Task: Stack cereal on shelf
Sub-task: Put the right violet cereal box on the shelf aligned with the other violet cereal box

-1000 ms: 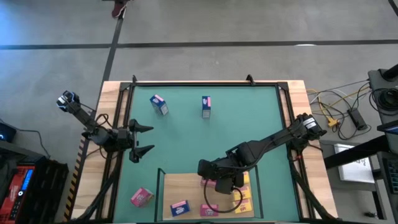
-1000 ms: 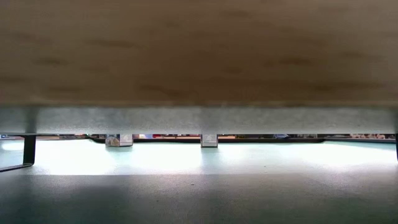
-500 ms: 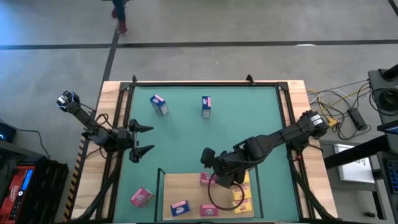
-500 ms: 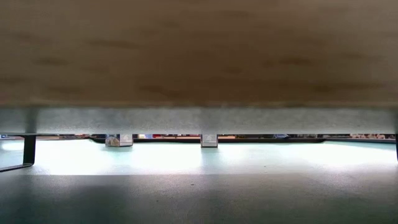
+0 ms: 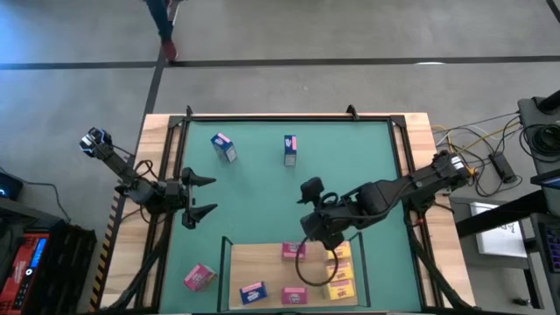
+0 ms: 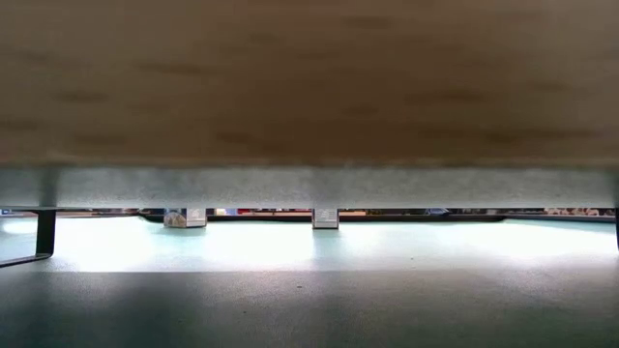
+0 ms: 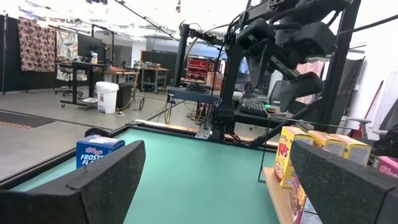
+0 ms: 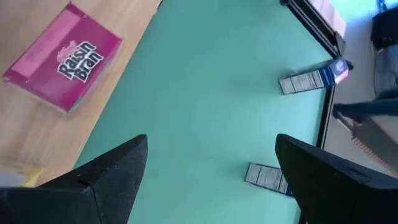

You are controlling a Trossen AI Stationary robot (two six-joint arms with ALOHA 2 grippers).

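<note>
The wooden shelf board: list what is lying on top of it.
On the shelf: two pink boxes, a blue box, yellow boxes. The right arm's cable covers part of the yellow stack.

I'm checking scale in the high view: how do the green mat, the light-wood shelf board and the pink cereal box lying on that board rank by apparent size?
1. Green mat, clearly largest.
2. Light-wood shelf board, partly hidden by the right arm.
3. Pink cereal box, far the smallest.
</note>
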